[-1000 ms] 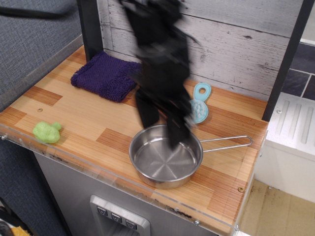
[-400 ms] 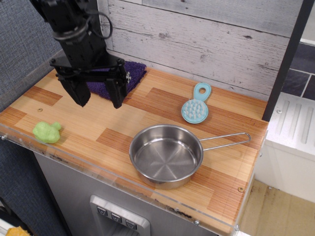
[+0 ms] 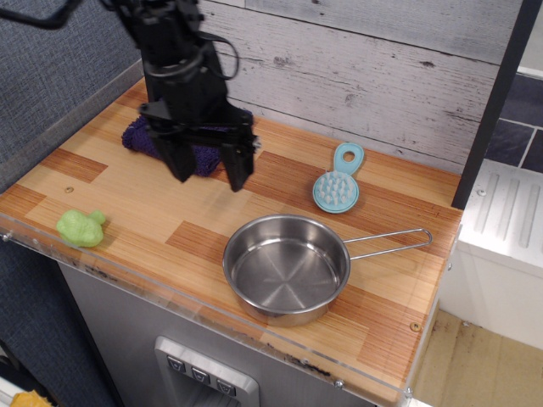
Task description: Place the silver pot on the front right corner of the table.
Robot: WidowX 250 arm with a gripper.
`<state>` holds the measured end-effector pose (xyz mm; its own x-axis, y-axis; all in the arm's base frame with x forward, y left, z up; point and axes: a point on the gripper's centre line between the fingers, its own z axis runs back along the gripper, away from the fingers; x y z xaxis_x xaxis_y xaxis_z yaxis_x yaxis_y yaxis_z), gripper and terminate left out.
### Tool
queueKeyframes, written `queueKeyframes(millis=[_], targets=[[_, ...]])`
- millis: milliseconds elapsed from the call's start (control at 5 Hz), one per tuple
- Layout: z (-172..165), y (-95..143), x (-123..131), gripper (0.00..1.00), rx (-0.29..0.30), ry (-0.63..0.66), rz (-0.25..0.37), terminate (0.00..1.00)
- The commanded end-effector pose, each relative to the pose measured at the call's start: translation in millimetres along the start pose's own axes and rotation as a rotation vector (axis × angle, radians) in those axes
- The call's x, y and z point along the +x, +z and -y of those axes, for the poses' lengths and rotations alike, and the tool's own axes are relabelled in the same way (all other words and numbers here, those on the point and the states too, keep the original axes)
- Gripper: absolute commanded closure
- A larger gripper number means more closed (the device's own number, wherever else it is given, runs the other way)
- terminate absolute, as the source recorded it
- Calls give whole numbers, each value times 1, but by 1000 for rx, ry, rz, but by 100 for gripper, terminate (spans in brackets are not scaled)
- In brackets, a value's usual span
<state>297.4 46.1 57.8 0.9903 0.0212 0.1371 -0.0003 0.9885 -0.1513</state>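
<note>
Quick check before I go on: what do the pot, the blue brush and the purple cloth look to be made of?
The pot looks like polished stainless steel: mirror-bright walls with reflections, and a thin wire-loop handle. The blue brush is probably moulded plastic or silicone: one even matte colour, with stubby nubs. The purple cloth seems to be knitted or terry fabric: a fuzzy, ribbed surface with soft edges.

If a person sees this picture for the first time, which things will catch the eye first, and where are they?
The shiny silver pot stands out first, near the front right of the table, its wire handle pointing right. Above the back left, the black gripper hangs open and empty in front of a purple cloth. A blue brush lies behind the pot, and a small green toy sits at the front left edge.
</note>
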Motion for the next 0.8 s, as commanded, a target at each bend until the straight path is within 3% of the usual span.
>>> queueKeyframes(millis=[0, 400, 600], targets=[[15, 16, -8, 0, 97, -150, 8, 0], [15, 16, -8, 0, 97, -150, 8, 0], [15, 16, -8, 0, 97, -150, 8, 100]])
